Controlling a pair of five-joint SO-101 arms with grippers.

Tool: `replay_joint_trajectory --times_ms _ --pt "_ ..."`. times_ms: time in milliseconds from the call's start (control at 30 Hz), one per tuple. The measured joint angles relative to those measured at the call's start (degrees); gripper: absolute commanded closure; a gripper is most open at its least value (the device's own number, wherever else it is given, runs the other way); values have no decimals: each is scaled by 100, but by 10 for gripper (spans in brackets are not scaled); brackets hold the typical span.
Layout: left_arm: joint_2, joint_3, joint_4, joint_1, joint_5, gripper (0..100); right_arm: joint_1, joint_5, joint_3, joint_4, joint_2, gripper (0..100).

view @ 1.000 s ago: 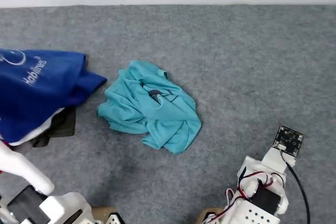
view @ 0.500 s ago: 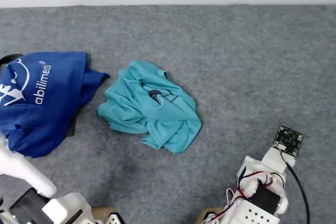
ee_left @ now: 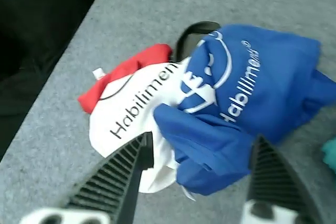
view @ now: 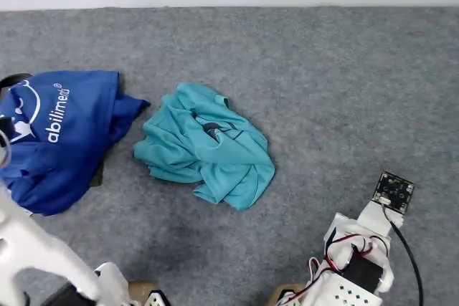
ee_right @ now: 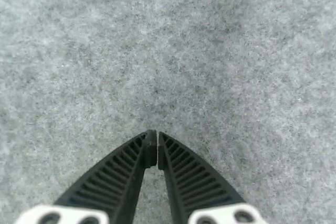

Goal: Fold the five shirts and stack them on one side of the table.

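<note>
Now L gripper (ee_left: 201, 148) spread wide, blue shirt (ee_left: 252, 87) just beyond its fingertips, white shirt (ee_left: 123, 124) beside one; R gripper (ee_right: 157, 139) pinched closed over grey mat (ee_right: 210, 51)

The crumpled blue cotton shirt (view: 61, 141) lies at the left edge of the grey felt-covered table (view: 337, 84). It rests on top of a white printed shirt (ee_left: 128, 124). That shirt and a red shirt (ee_left: 126, 74) stick out from under it on the side towards the table's left edge, the red one farthest out. The curved collar of a dark olive shirt shows at the blue shirt's far-left corner. The bunched teal cotton shirt (view: 208, 148) lies just right of the blue one, near the table's middle. My left gripper (ee_left: 202, 137) hangs above the left pile. My right gripper (ee_right: 156, 135) is over bare felt at the near right, well apart from the shirts.
</note>
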Motion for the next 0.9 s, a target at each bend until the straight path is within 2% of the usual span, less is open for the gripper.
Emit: replay_joint_trajectory --times_ms 167,333,567,667,800,900 --pt "-571 580 0 352 0 990 0 0 0 0 0 989" --pt "-1108 1248 0 826 0 985 0 0 0 0 0 987" --pt "-1600 1952 0 1011 0 985 0 53 0 0 0 987" --pt "-1723 2224 0 1002 0 985 -9 519 0 -44 0 989" --pt "-1960 2295 0 967 0 985 -123 1591 -141 -721 9 989" --pt "-2145 2312 0 659 0 985 -360 1767 -695 -862 53 990"
